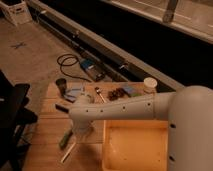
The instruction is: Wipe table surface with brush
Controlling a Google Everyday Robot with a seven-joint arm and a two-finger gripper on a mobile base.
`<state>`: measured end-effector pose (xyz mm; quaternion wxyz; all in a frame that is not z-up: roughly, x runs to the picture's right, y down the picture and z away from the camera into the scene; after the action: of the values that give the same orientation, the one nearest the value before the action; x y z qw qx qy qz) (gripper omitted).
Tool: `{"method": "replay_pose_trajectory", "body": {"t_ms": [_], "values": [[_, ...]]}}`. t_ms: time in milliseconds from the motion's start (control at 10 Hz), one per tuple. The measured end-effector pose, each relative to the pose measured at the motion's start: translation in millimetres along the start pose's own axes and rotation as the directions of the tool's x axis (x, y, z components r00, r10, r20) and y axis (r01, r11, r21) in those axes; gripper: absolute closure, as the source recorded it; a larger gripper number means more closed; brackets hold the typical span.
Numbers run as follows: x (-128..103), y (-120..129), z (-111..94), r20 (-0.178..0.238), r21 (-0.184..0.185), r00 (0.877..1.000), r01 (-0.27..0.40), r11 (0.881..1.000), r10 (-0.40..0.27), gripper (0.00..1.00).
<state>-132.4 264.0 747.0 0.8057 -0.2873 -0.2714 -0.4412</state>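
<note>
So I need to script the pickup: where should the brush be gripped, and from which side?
Probably mid-handle, from above. The brush is held above the table surface, slanted, beside the green vegetable. The gripper is holding it, so its upper end is hidden.

Dim scene, warm yellow-brown cast. Soft blur throughout, edges smeared, fine detail lost. Brightest patches: white arm (150, 105) from centre to 4 o'clock, pale floor at 10 o'clock. Black unlit band crosses from 12 to 3 o'clock. Worktop (47, 135) muted, faint shadow beneath arm. Yellow tub (135, 147) glows softly at 6 o'clock. Gripper (80, 136) at 7 o'clock, murky under arm.
</note>
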Motion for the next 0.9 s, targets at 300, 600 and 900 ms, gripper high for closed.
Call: {"method": "replay_pose_trajectory", "body": {"t_ms": [300,600,900], "values": [[-21,28,0,0.016,-0.044,0.998,-0.057,0.997,0.058,1.0],[-1,36,-4,-0.016,-0.093,0.998,-0.058,0.994,0.057,1.0],[51,18,-1,-0.042,-0.109,0.999,-0.028,0.994,0.023,1.0]]}}
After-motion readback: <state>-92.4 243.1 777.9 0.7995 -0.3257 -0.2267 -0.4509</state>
